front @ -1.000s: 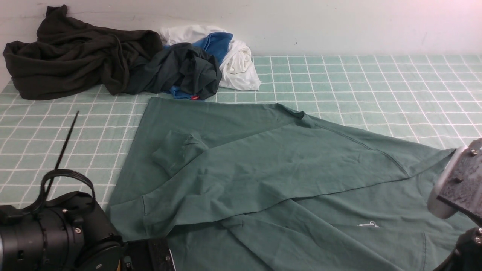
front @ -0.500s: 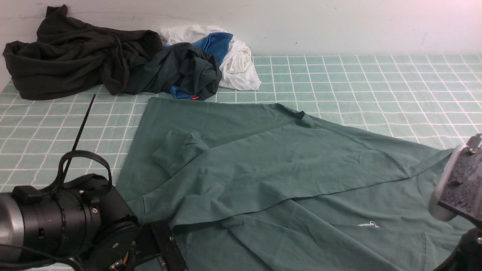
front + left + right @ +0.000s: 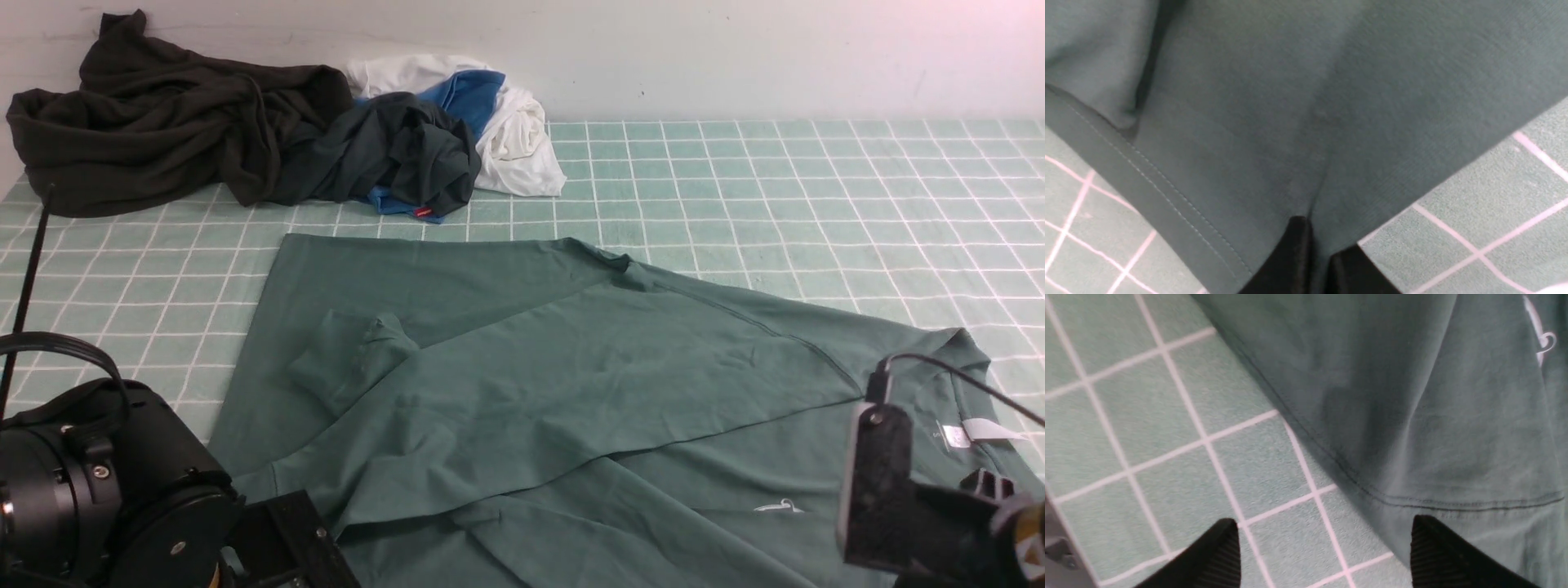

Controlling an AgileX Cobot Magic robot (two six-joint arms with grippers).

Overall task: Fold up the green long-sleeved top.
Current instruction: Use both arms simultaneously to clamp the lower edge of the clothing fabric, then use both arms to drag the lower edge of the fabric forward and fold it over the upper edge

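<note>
1. Left gripper (image 3: 1318, 261), in the left wrist view: its two black fingertips (image 3: 1294, 253) are pressed together on a pinch of the green top (image 3: 1306, 102), close to the stitched hem (image 3: 1147, 196). The checked counter (image 3: 1486, 212) shows beside the cloth.
2. Right gripper (image 3: 1323, 555), in the right wrist view: the fingers (image 3: 1218, 555) stand wide apart and hold nothing. One is above the bare counter, the other above the edge of the top.
3. Front view: the top lies flat from the middle of the counter to its near edge. Its long axis runs across, with the hem toward the left edge and the collar with the white neck label (image 3: 976, 433) toward the right edge. One sleeve (image 3: 359, 351) is folded over the body. A pile of clothes (image 3: 245, 139) sits in the far-left corner.
</note>
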